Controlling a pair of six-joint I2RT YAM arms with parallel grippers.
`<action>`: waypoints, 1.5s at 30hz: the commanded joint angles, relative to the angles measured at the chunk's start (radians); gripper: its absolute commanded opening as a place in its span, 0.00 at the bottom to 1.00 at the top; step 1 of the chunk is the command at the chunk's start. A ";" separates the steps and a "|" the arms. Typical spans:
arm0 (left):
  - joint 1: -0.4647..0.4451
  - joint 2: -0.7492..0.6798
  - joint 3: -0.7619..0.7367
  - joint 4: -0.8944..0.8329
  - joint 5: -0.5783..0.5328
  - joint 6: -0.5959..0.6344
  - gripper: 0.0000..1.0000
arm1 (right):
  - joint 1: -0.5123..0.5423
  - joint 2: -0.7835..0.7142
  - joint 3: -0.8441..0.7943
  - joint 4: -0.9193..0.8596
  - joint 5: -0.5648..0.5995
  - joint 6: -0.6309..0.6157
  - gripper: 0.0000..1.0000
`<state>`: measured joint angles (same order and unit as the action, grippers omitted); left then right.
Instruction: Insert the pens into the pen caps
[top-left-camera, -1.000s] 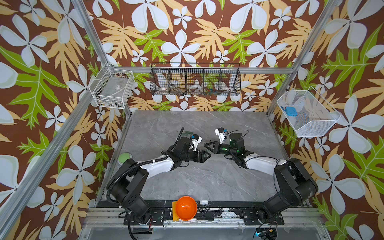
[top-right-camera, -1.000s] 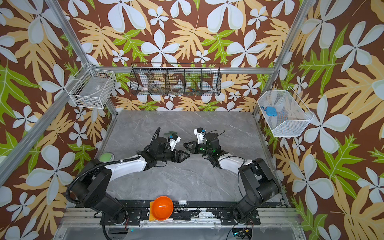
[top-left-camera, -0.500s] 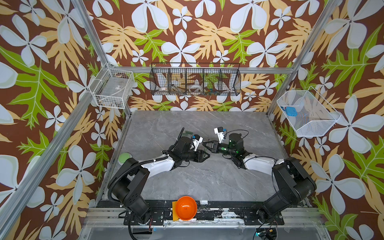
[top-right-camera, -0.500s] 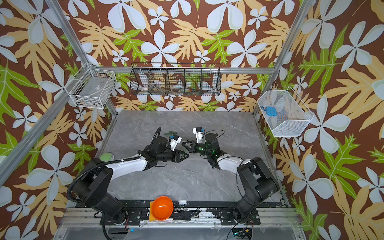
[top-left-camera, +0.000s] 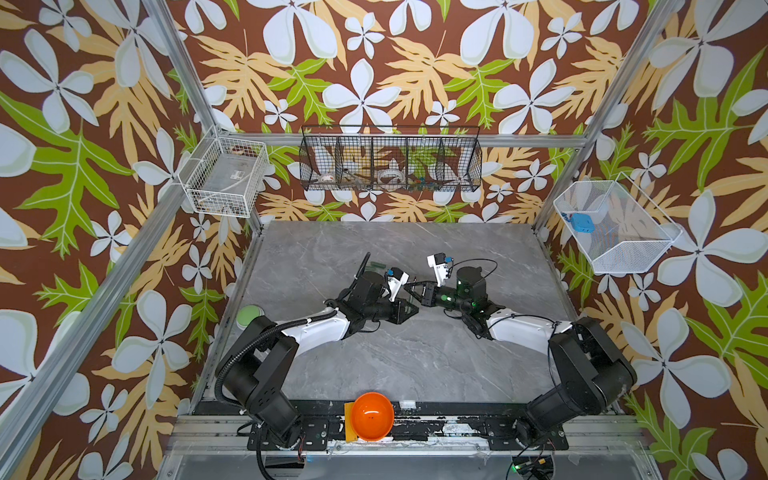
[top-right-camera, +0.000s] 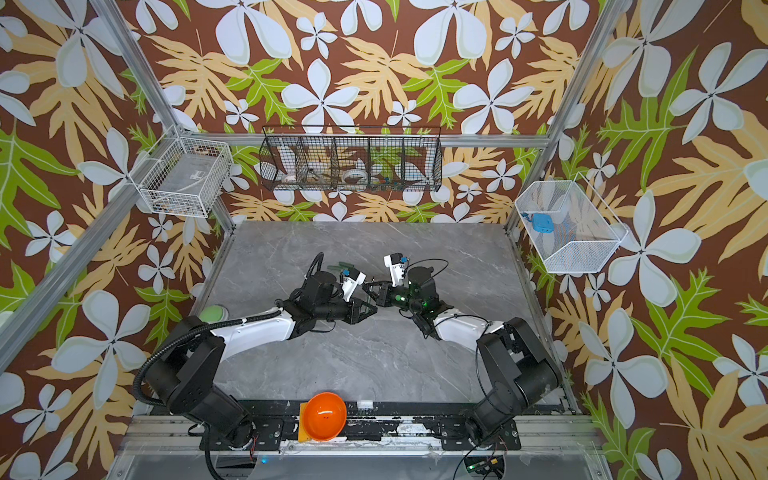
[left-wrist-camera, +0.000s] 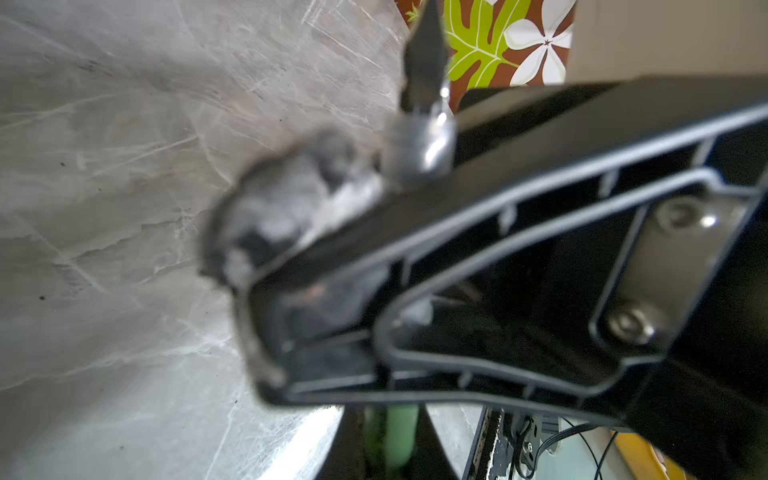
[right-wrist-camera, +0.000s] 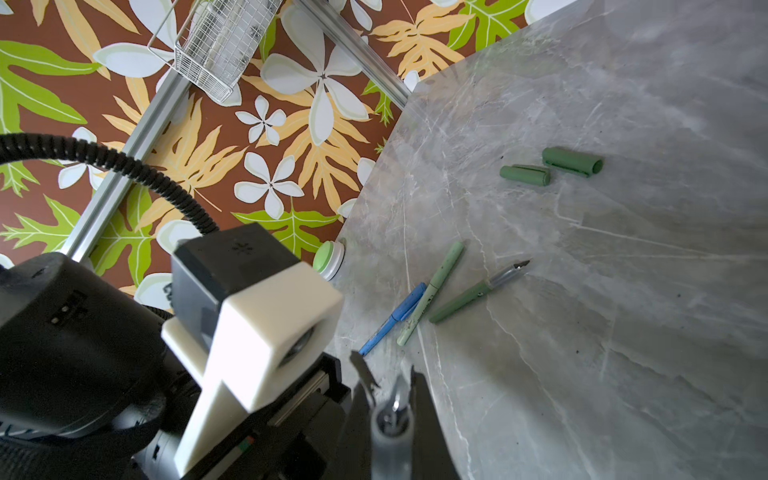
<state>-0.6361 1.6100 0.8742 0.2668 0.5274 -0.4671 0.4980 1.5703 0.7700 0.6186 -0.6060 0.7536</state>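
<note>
Mid-table in both top views, my left gripper (top-left-camera: 409, 308) and right gripper (top-left-camera: 411, 286) meet tip to tip. The left gripper (left-wrist-camera: 392, 440) is shut on the green barrel of a pen. Shut in the right gripper (right-wrist-camera: 390, 399) is the same pen (right-wrist-camera: 390, 419), its grey section and nib pointing away from the left gripper. On the table beyond lie a blue pen (right-wrist-camera: 395, 318), a pale green pen (right-wrist-camera: 432, 291) and a dark green pen (right-wrist-camera: 478, 293) with a bare nib. Two dark green pen caps (right-wrist-camera: 525, 174) (right-wrist-camera: 572, 161) lie further off.
A green push button (top-left-camera: 248, 314) sits at the table's left edge and an orange bowl (top-left-camera: 371, 417) at the front rail. Wire baskets hang on the left wall (top-left-camera: 226, 176), back wall (top-left-camera: 390, 160) and right wall (top-left-camera: 615, 226).
The left gripper's jaws have closed from wide open onto the pen's green barrel. Both arms stay almost where they were, tips together.
</note>
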 joint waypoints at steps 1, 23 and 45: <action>0.004 -0.005 0.013 -0.033 -0.053 -0.007 0.08 | 0.011 -0.026 0.019 -0.045 0.010 -0.108 0.00; 0.043 -0.150 -0.045 -0.174 -0.251 0.036 0.00 | 0.007 -0.028 0.287 -0.398 0.154 -0.325 0.56; 0.133 -0.618 -0.154 -0.411 -0.607 0.145 0.00 | 0.028 1.033 1.590 -1.104 0.380 -0.699 0.61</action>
<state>-0.5068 0.9924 0.7235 -0.1463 -0.0566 -0.3351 0.5243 2.5671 2.3180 -0.4122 -0.2417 0.0769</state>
